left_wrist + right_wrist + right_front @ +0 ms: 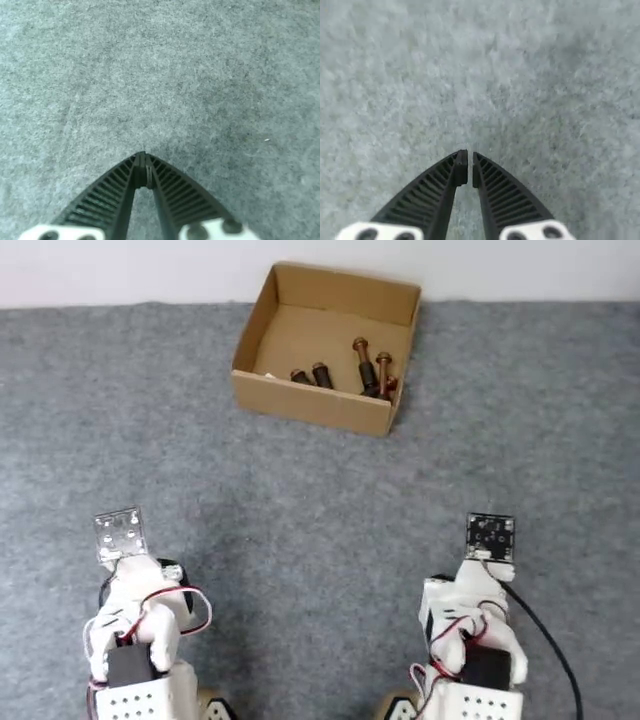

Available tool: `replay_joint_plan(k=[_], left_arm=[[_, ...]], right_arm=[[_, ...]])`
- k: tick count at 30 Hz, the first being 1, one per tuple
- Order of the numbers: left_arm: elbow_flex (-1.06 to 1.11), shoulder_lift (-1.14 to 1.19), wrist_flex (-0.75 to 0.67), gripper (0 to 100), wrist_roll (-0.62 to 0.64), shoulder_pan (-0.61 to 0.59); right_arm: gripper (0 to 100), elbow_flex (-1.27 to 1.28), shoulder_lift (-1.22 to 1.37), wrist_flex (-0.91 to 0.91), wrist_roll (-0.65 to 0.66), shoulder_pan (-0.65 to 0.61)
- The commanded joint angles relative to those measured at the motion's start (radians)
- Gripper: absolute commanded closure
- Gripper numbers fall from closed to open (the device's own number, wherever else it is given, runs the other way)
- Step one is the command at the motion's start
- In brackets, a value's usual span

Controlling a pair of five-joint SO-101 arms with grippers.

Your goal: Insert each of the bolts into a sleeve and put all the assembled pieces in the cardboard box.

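Observation:
The cardboard box stands at the far middle of the grey carpet. Inside it lie several bolts in dark sleeves: two short ones toward its near wall and two longer ones at its right side. Both arms are folded back at the near edge, far from the box. My left gripper is shut with nothing in it, its black ribbed fingers meeting at the tips over bare carpet. My right gripper is also shut and holds nothing, tips nearly touching above the carpet.
Grey carpet covers the table between the arms and the box. A white wall runs behind the box. The left arm and the right arm sit side by side at the near edge.

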Motion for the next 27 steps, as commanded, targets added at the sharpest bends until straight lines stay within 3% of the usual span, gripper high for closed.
replay_joint_plan(k=[1,27], left_arm=[[-0.004,-0.009,0.009,99,-0.008,-0.002],[-0.004,-0.009,0.009,99,-0.008,-0.002]], right_arm=[[99.0,0.021,-0.005,-0.035,0.000,0.005],[99.0,0.021,-0.004,0.047,0.000,0.007]])
